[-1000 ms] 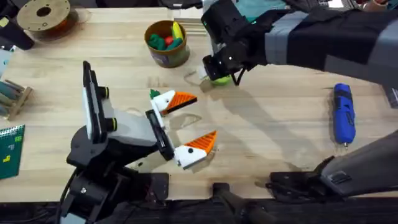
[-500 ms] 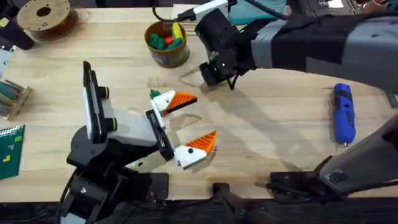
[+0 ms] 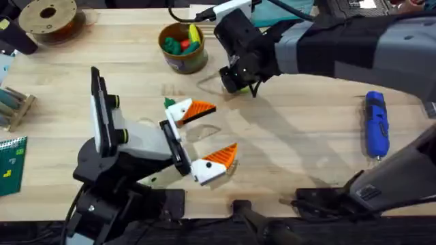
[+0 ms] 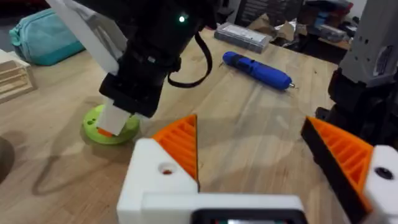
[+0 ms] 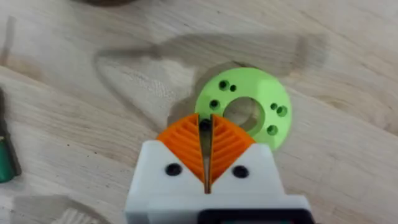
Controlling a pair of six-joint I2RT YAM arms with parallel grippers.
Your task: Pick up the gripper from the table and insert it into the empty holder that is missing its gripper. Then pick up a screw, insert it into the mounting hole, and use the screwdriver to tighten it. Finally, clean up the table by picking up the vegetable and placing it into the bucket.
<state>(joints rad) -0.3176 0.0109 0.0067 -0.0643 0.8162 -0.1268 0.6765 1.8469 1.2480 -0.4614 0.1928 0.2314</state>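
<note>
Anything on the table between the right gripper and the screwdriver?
No. In the overhead view the wood between the right gripper and the screwdriver is bare; the right arm just passes above it. The left wrist view agrees.

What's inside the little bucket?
The bucket holds small toys: green ones, something red, and a yellow piece sticking up by the rim. Whatever lies beneath them, and the bucket's bottom, is covered.

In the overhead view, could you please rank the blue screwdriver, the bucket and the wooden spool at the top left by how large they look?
1. The wooden spool and the bucket look about alike, so I would not rank them; the spool is cut off by the frame edge.
2. The screwdriver looks smallest: similar in length, but much slimmer.
</note>
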